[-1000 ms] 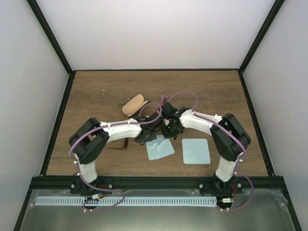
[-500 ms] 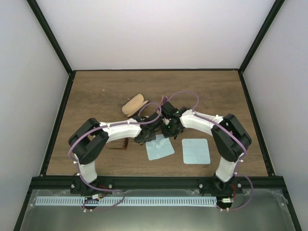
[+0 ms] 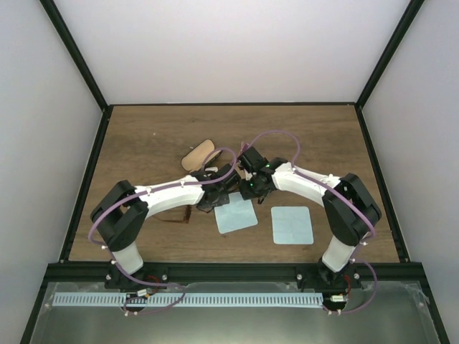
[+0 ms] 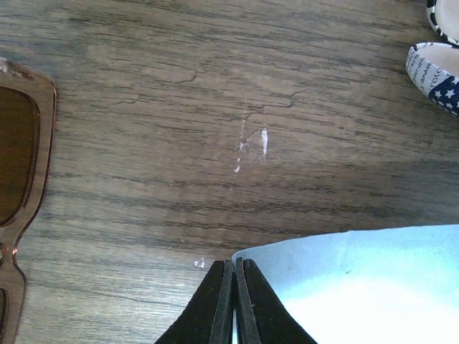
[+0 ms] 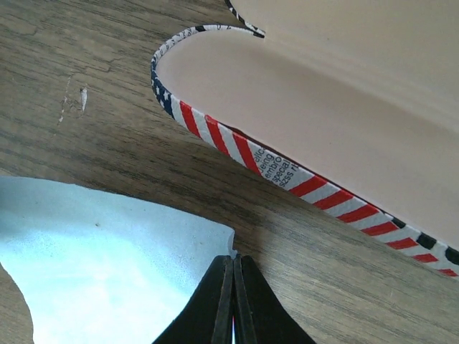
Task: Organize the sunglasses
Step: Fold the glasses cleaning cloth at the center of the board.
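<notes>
While the left claw (image 4: pixel 234 271) and right claw (image 5: pixel 233 266) each pinch a corner of the blue cloth (image 4: pixel 358 283), the sunglasses (image 4: pixel 18 165) lie to the left claw's left, nearer that arm

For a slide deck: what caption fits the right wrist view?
Right gripper shut on a blue cloth corner beside the open striped glasses case.

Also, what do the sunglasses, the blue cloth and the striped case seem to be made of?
Sunglasses: likely smooth plastic; the frame is translucent brown, the lens amber.
Blue cloth: thin matte fabric, probably; its edge curls and lifts.
Striped case: stiff shell with a printed cover and smooth cream lining; the material is unclear.
</notes>
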{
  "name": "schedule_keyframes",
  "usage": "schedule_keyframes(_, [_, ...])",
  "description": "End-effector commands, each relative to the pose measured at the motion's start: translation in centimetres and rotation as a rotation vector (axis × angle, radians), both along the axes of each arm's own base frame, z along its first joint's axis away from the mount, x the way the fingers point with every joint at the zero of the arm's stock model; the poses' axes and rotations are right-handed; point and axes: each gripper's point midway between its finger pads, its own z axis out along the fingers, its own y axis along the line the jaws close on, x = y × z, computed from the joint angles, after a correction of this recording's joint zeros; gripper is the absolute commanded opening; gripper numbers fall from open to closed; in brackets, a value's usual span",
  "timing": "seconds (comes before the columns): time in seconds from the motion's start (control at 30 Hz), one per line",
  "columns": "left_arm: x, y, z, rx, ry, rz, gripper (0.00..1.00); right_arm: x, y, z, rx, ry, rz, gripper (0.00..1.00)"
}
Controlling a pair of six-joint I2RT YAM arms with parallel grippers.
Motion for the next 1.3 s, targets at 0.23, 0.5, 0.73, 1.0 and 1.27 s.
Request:
schedule_keyframes(0.23, [0.0,0.3,1.2,-0.008,-0.022,0.003,0.04,0.1,-0.1,2.7,0.068,-0.087,0.013,0.01])
schedule_keyframes(0.5, [-0.7,-0.2,1.3,-0.025,-0.008,-0.009,0.04,-2.0,-1.1,1.7,0.071,-0.048,0.027,0.01])
schedule_keyframes(0.73, [-1.3,-0.5,1.1,-0.028,0.006,-0.025,0.04,-3.1,-1.7,1.2,0.077,-0.029,0.026,0.01])
schedule_keyframes(1.0, [-2.6,-0.8,1.0,-0.030,0.023,-0.053,0.04,-3.7,-2.0,0.9,0.071,-0.013,0.028,0.01])
schedule_keyframes(1.27, [-4.4,-0.2,0.6,-0.036,0.043,-0.052,0.04,-4.4,-2.3,0.3,0.064,0.011,0.034,0.01])
